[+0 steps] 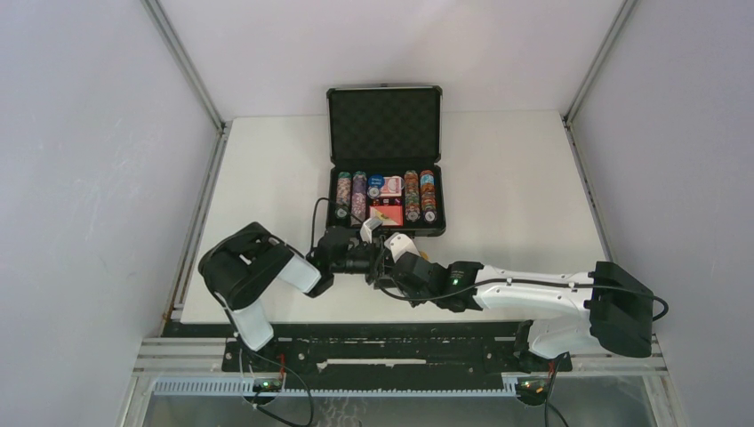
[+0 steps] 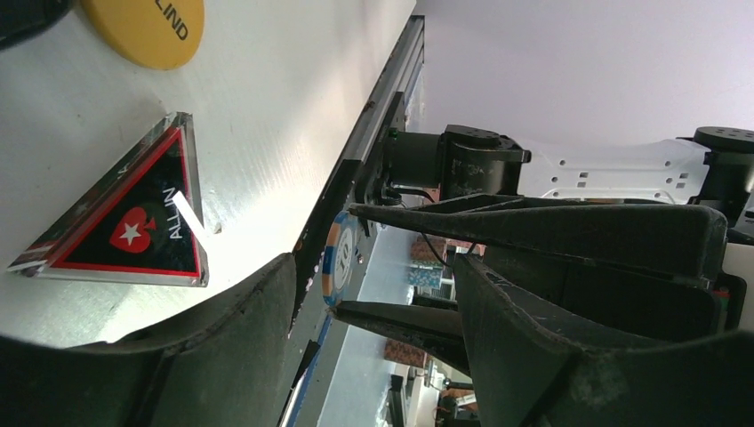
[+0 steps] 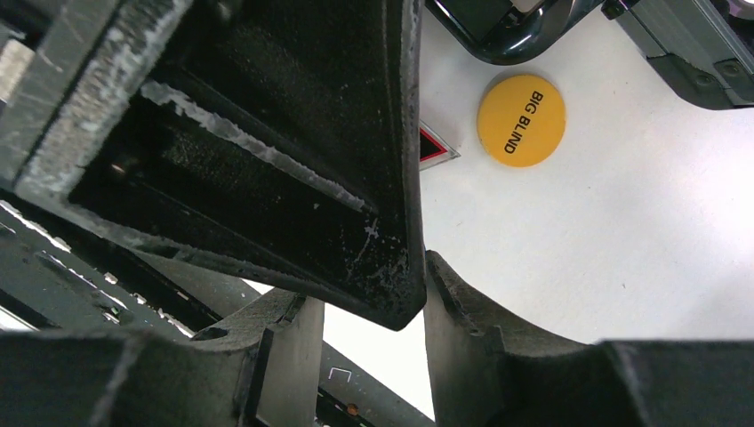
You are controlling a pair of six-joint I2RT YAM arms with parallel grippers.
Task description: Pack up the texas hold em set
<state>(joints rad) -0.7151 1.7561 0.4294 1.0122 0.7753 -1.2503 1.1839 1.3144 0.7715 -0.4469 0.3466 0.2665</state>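
**Chip pinched in front of the open case**
Over the near half of the bench (image 1: 516, 196), the right claw (image 2: 345, 258) pinches an orange-and-blue poker chip (image 2: 340, 271) edgewise between its thin tips. The left claw (image 2: 372, 267) is spread wide, and the chip shows between its fingers. Just beyond, a triangular ALL IN marker (image 2: 133, 222) and a yellow BIG BLIND button (image 3: 521, 120) lie flat. Farther back the briefcase (image 1: 384, 124) sits open, holding rows of chips (image 1: 411, 196) and red card boxes (image 1: 389, 213).
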